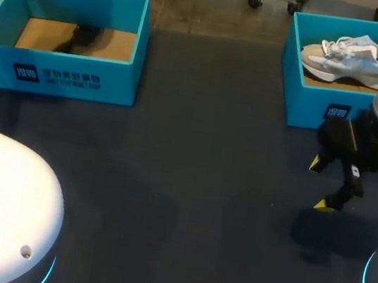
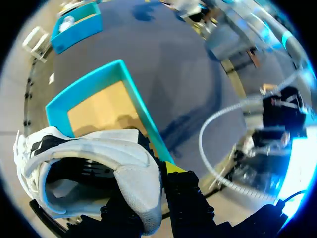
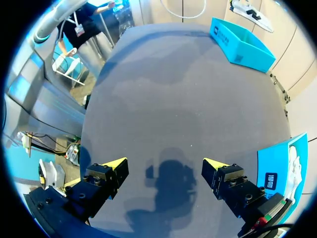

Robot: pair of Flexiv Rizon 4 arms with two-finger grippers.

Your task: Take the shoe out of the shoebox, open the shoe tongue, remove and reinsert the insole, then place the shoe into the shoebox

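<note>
R-wrist | my right gripper point(image 3: 164, 163): fingers spread wide, hanging over the dark table point(image 3: 163, 89) | my shadow on the table below | blue shoebox point(image 3: 272, 166) just beside one finger, white shoe point(image 3: 295, 163) inside | second blue shoebox point(image 3: 241, 42) far across the table

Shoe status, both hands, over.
Left hand shut on shoe, above the left shoebox. Right hand open over the table, empty. Second shoe in right shoebox.
</note>
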